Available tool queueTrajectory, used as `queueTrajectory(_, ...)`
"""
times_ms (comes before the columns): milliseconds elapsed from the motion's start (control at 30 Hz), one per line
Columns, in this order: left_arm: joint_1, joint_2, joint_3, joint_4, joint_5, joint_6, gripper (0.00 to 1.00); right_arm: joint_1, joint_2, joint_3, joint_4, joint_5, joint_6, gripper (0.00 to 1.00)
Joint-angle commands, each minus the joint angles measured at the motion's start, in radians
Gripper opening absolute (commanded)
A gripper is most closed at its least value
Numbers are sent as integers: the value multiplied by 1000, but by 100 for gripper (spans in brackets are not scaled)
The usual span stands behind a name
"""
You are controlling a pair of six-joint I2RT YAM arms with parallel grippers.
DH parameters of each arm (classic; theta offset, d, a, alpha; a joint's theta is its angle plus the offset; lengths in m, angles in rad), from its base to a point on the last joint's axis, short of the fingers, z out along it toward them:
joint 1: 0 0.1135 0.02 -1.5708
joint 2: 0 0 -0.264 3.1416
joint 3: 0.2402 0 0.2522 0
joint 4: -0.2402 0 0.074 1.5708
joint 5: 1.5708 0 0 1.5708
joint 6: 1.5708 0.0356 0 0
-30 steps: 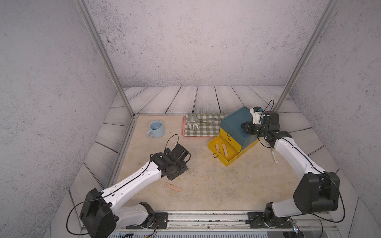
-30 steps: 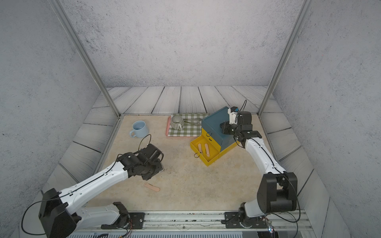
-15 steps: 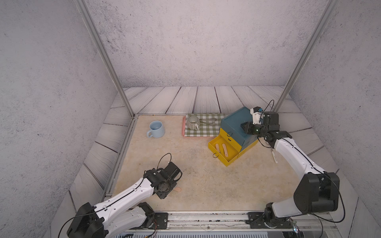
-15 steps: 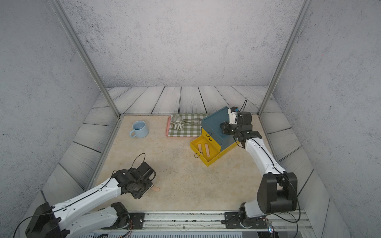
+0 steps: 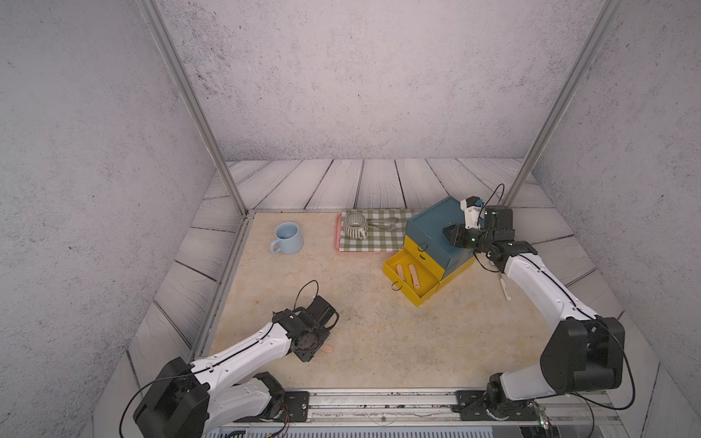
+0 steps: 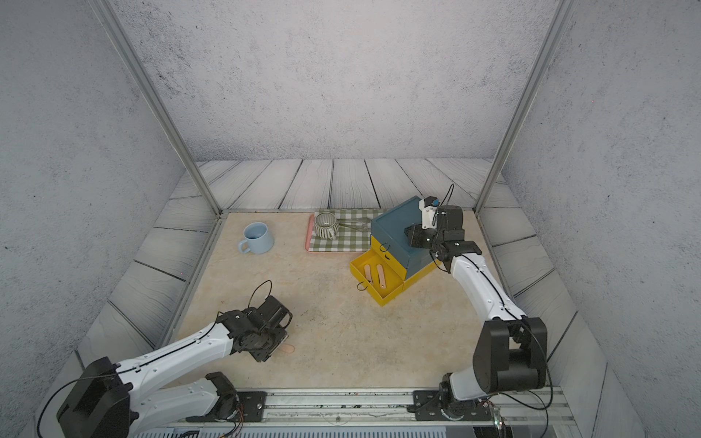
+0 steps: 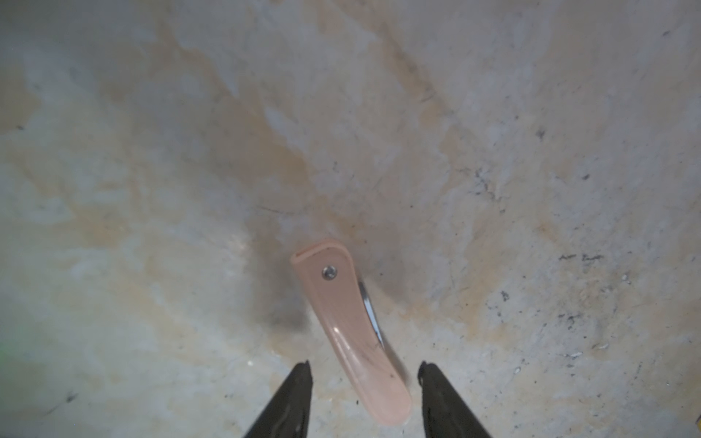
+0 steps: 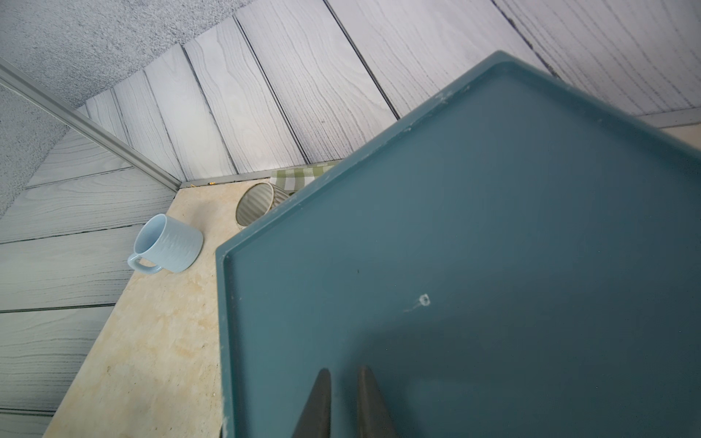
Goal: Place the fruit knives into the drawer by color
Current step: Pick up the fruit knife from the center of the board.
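Observation:
A salmon-pink fruit knife [image 7: 352, 333] lies folded on the beige tabletop near the front; only its tip [image 5: 327, 349] shows in both top views. My left gripper [image 7: 364, 365] is open and low over it. Its fingers straddle the knife's rounded end without touching it. The drawer [image 5: 436, 223] is a dark teal chest at the back right. Its bottom yellow drawer [image 5: 428, 294] is pulled out and holds two pink knives [image 5: 400, 272]. My right gripper [image 8: 344, 369] is shut and empty, with its tips on the chest's top.
A light blue mug [image 5: 288, 237] stands at the back left. A pink tray with a green checked cloth [image 5: 373, 242] holds a striped cup [image 5: 355, 225] and metal cutlery [image 5: 383, 223]. A thin white stick [image 5: 504, 288] lies right of the chest.
My left arm swung toward the table's front and came down over the pink knife. The right arm stayed put on the chest.

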Motion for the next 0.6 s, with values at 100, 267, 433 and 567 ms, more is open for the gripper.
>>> queueTrajectory(100, 15, 54, -7, 14, 24, -44, 49, 5, 128, -142, -419, 70, 11, 16)
queueTrajectory(267, 21, 73, 10, -8, 15, -73, 49, 5, 122, -141, -424, 71, 9, 16)
queueTrajectory(433, 40, 71, 11, -11, 18, -78, 48, 4, 118, -138, -425, 74, 9, 16)
queueTrajectory(567, 49, 89, -2, 14, 42, -80, 47, 5, 118, -138, -425, 75, 10, 16)
